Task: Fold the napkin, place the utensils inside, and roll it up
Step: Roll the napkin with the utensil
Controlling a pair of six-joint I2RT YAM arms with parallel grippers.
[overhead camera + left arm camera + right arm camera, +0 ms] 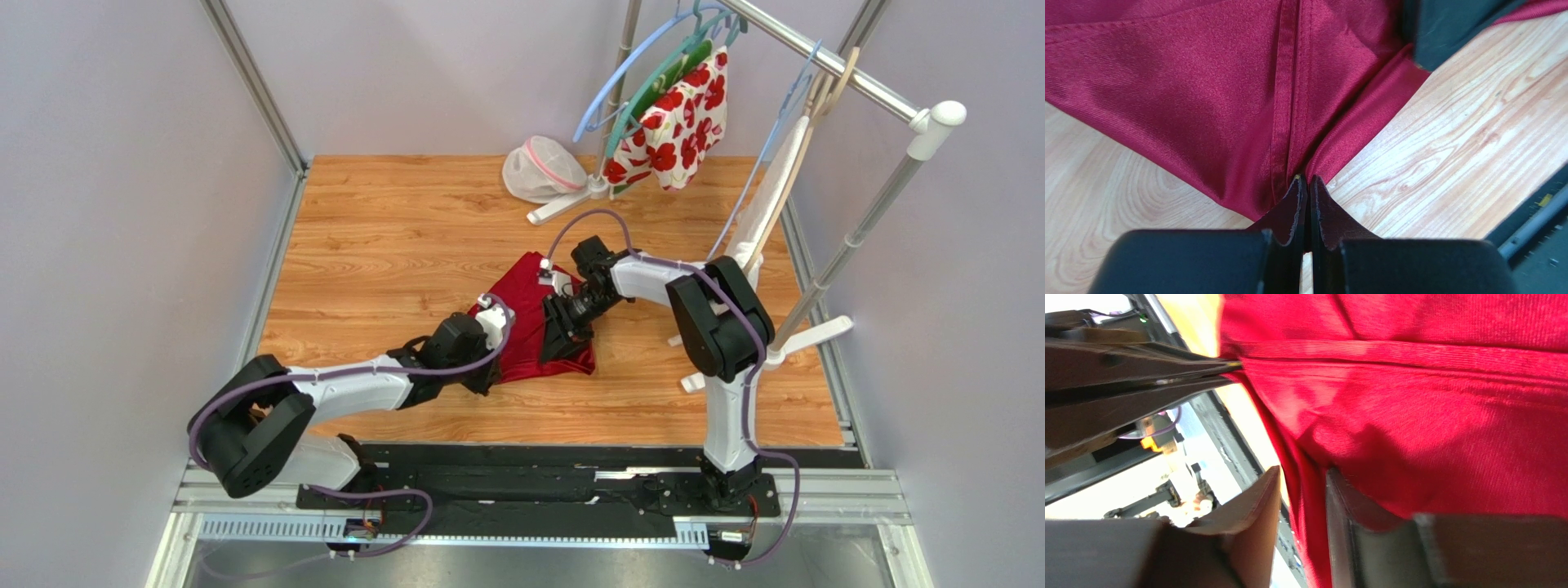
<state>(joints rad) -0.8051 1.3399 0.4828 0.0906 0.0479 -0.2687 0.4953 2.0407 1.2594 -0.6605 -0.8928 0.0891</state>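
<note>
Left pincer (1309, 205): clenched on the napkin's hemmed edge, with the cloth nipped right at the fingertips.
Right pincer (1303, 478): the jaws stand apart. A hanging fold of the napkin is seen between them, lying against one finger only, so it is judged released rather than gripping.
Napkin (1198, 92): crimson and bunched, it is drawn up between the two pincers. Its spread part rests on the wooden counter (1444, 141), toward the near edge and about mid-width.
Hem (1281, 92): a stitched, doubled band is seen running away from the left pincer across the cloth.
Handling: the cloth is judged thin, light and limp, with a slight sheen. Sagging, creasing and slipping are to be expected, and no shape will be kept unaided.
Where to hold: the hem or a corner is best taken, seated deep between the jaws, as this is the thickest and least slippery part.
Utensils: none is seen in any view.
</note>
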